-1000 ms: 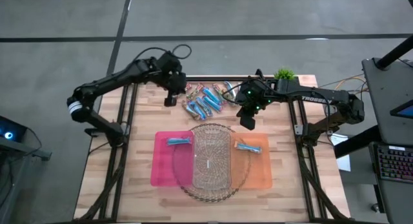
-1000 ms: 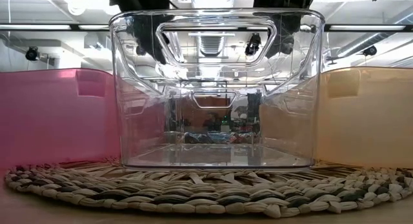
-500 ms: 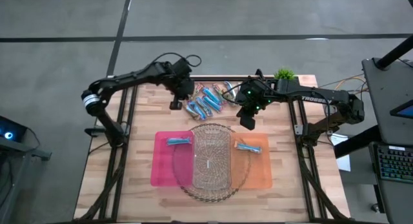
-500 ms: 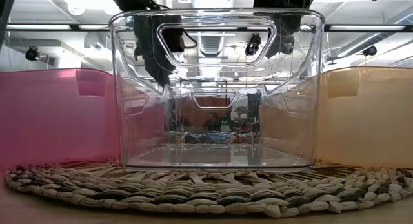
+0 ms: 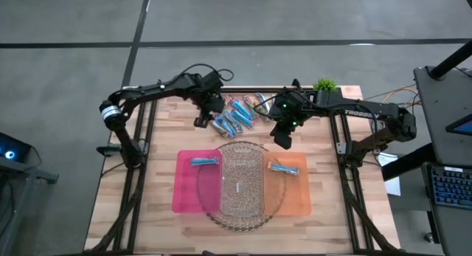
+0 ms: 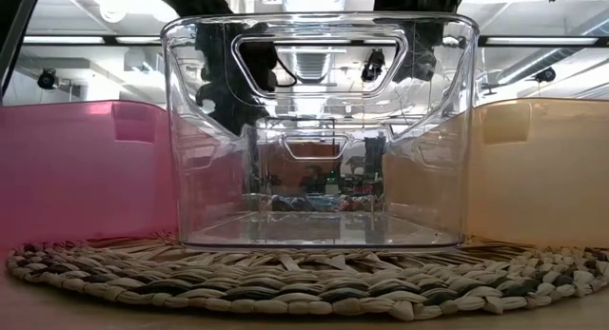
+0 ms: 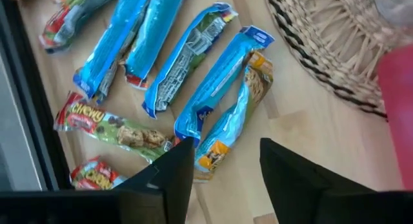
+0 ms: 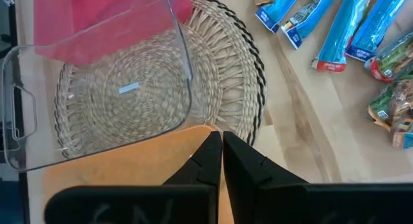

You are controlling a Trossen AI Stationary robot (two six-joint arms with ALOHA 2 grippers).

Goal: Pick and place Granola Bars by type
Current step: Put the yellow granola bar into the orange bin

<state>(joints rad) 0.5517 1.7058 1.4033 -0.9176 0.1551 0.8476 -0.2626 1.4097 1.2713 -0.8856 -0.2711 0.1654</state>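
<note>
My left pincer (image 5: 200, 122) hangs at the left edge of the bars (image 5: 234, 114), which lie in a loose heap on the far part of the desk (image 5: 140, 197). Its jaws stand parted and hold nothing; in its wrist view a crumpled blue bar (image 7: 227, 130) lies just ahead of the gap, so I judge the spread is set to take that one.

Nearer the front edge, the pink bin (image 5: 186, 184) has one blue bar (image 5: 206, 161) in it. The clear bin (image 5: 241, 154) sits on a woven mat (image 5: 276, 203) between the coloured two. The orange bin (image 5: 296, 193) also has a single bar (image 5: 282, 168) in it. The bins stand side by side, presumably one per type.

My right pincer (image 5: 284, 139) waits between the heap and the orange bin, jaws pressed together, empty.
</note>
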